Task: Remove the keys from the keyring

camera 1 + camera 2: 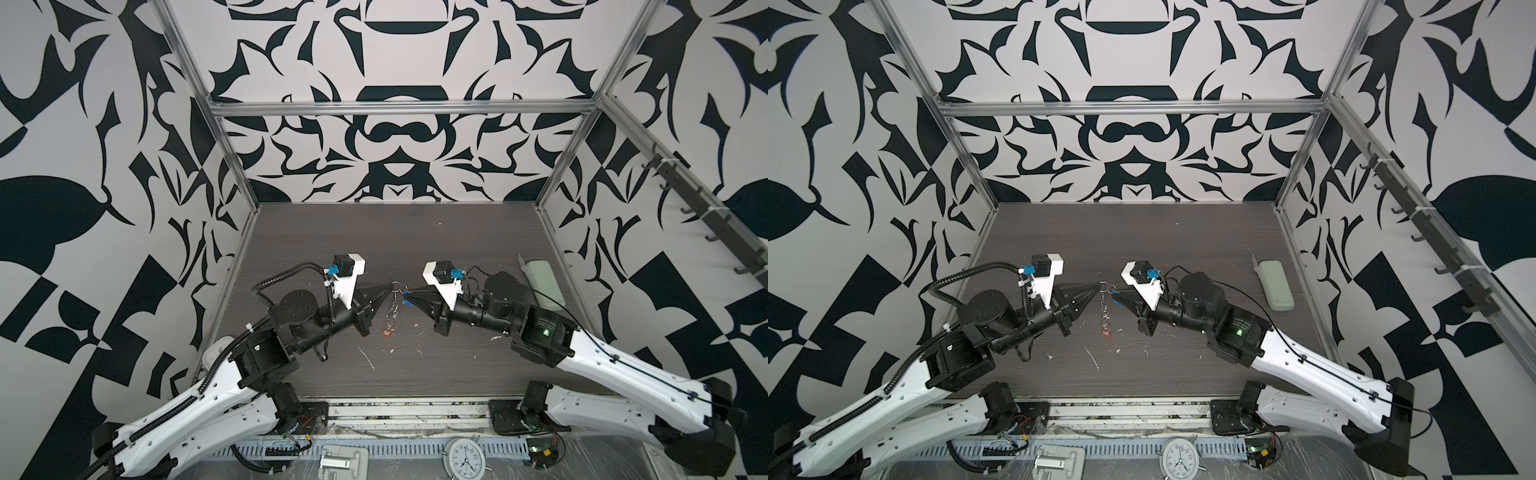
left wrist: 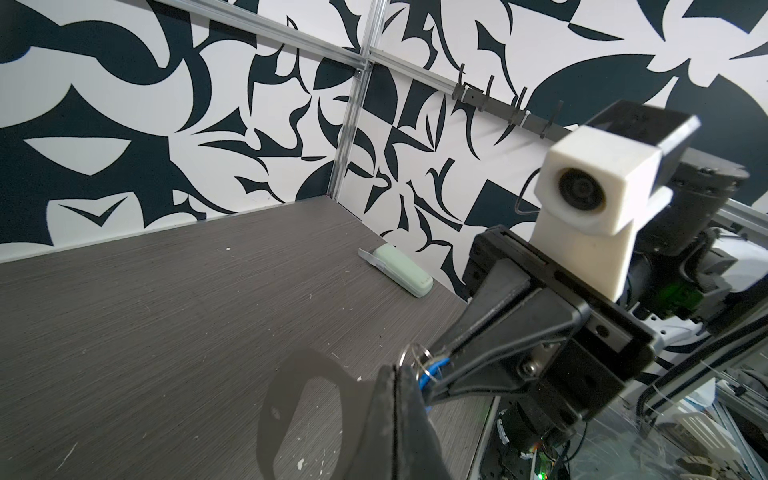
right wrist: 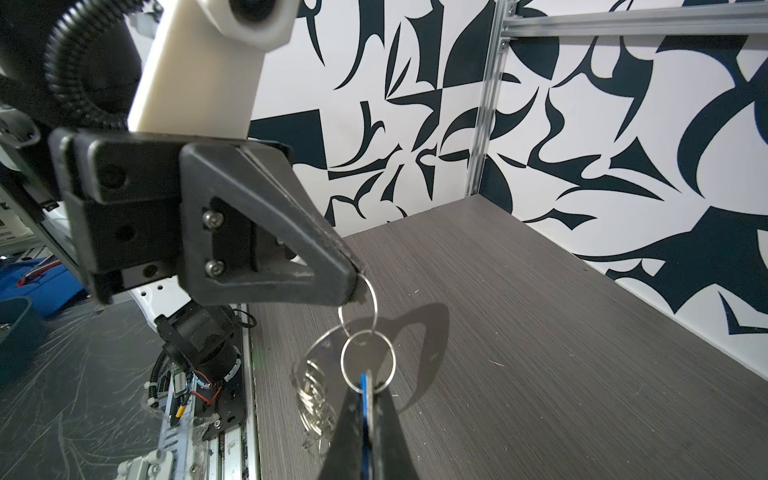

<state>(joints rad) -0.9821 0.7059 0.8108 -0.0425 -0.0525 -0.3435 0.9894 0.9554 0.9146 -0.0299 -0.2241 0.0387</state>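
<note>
- Both arms meet mid-air over the table [image 1: 457, 249]. The left gripper [image 3: 356, 289] is clenched on a small silver ring at the top of the keyring [image 3: 313, 395].
- The right gripper [image 3: 365, 419] is pinched tight on the blue key [image 3: 365, 390], and the right wrist view shows that key threaded on the next ring along.
- The rest of the chain dangles below the two tips, near the middle of the table in both top views.
- The red key [image 1: 387, 333] sits at the chain's low end. I cannot tell whether it hangs there or lies on the table, or whether it is attached.
- My read is that the blue key is being worked off its ring, and neither key is clearly free yet.
- The next move looks like the right gripper walking the key's hole round the split coil and the left letting go of its ring, with no jerking.
- As for writing, only the numerals on the clock [image 1: 463, 457] at the front edge can be read. A faint mark on the pale-green case [image 2: 401, 270] is too small to make out.
</note>
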